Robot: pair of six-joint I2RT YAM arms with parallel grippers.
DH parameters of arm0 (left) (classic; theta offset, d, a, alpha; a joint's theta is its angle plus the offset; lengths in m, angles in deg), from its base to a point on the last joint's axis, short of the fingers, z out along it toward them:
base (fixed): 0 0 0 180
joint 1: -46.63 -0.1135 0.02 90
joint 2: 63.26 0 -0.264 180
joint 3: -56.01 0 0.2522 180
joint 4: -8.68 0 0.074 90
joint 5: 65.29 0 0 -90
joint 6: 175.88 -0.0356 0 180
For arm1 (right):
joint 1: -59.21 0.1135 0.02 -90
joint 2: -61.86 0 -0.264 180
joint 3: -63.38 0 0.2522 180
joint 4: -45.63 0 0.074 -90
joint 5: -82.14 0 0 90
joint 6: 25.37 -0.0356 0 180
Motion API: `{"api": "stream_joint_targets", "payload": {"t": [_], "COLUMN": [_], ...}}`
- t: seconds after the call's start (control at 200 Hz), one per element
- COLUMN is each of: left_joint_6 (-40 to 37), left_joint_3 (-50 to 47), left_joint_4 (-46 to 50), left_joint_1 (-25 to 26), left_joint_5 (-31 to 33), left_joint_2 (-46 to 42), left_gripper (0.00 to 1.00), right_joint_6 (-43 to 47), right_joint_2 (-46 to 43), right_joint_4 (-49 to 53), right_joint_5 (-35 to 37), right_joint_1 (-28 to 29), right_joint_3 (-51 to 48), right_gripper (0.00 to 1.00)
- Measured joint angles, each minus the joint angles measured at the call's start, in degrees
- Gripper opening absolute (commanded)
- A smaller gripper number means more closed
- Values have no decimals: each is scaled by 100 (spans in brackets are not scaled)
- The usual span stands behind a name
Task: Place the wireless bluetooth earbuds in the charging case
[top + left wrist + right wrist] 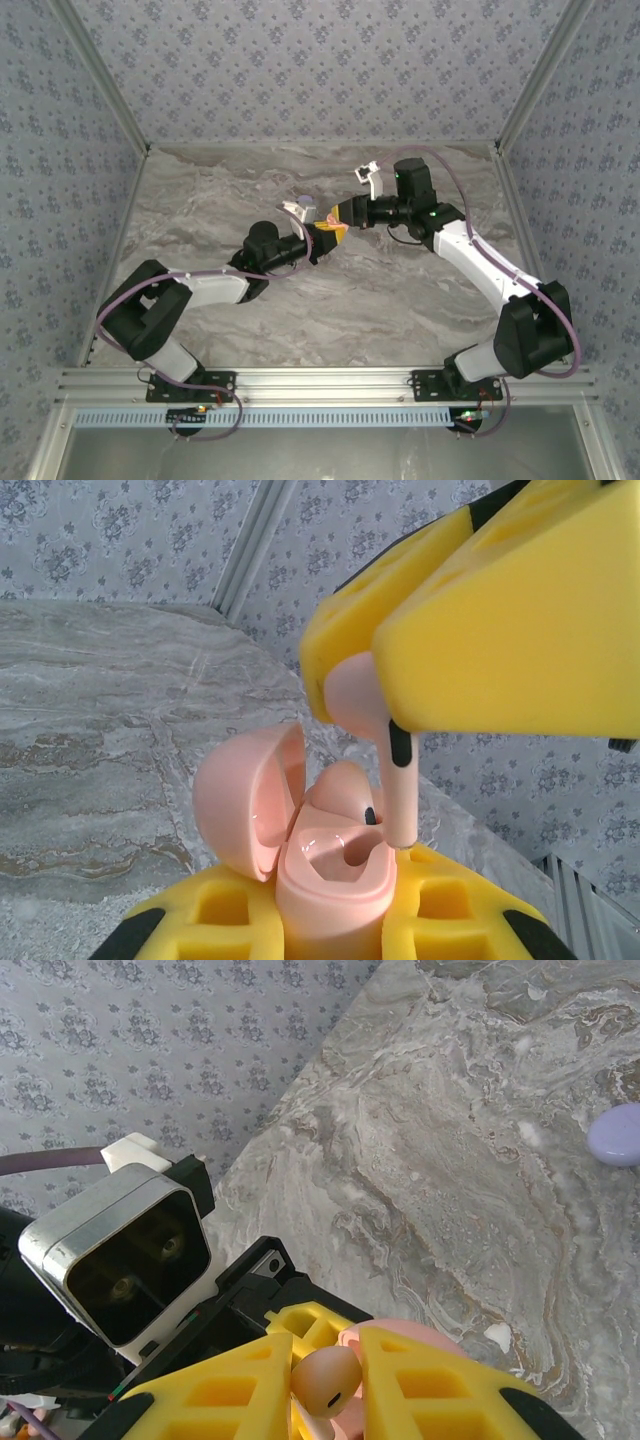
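From above, the two arms meet over the middle of the table [400, 295], with the left jaws and right jaws close together.

In the left wrist view, the left jaws are clamped on the open pink case [330, 880], and one earbud [338, 785] is already seated. The right jaws pinch the second earbud [402, 790], stem down, its tip at the case's rim.

In the right wrist view, a lilac case [615, 1135] lies on the table to the right.

The task looks about half done: the second earbud has yet to go in.
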Motion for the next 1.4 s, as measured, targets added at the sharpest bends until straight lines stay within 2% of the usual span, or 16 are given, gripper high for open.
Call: {"api": "stream_joint_targets", "payload": {"t": [0.964, 1.399], "left_joint_6": [-4, -92], "left_joint_3": [7, 7], "left_joint_4": [208, 291], "left_joint_1": [0, 0], "left_joint_5": [11, 11], "left_joint_2": [-216, -269], "left_gripper": [7, 7], "right_joint_6": [313, 461], "right_joint_2": [-35, -66], "right_joint_4": [251, 487], "right_joint_5": [232, 278], "right_joint_1": [83, 101], "right_joint_3": [28, 114], "right_gripper": [23, 29]}}
